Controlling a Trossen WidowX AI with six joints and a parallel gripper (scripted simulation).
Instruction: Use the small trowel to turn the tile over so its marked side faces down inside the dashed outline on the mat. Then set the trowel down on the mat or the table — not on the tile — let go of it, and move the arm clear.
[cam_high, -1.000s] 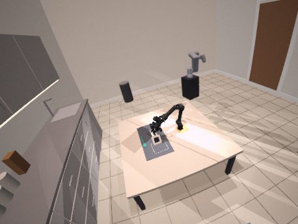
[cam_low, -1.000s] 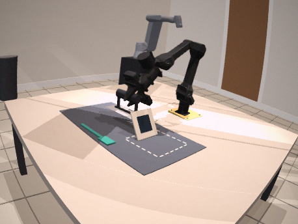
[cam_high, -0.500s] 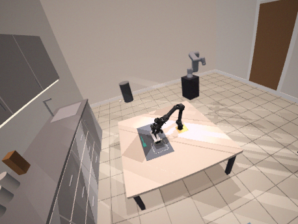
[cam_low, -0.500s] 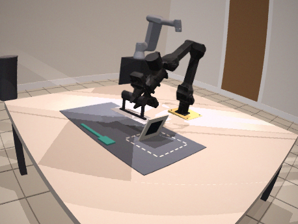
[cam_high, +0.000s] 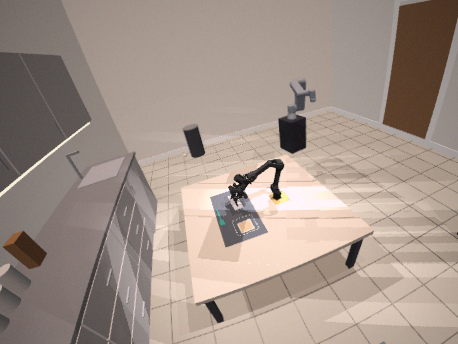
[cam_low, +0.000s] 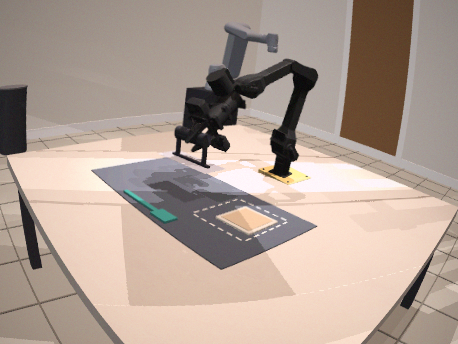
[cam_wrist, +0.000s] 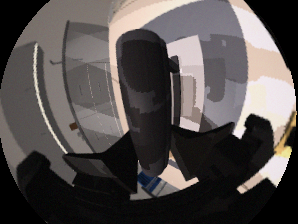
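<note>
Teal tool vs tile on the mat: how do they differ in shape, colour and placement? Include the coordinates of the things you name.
Shape: the teal tool (cam_high: 220, 218) (cam_low: 164, 215) has a long thin handle and a flat head; the tile (cam_high: 246, 226) (cam_low: 247, 219) is a plain square.
Colour: tool solid teal, tile tan with a paler rim.
Placement: tool outside the dashed outline (cam_high: 245, 216) (cam_low: 239, 200), tile inside.
Shared: both lie flat.
</note>
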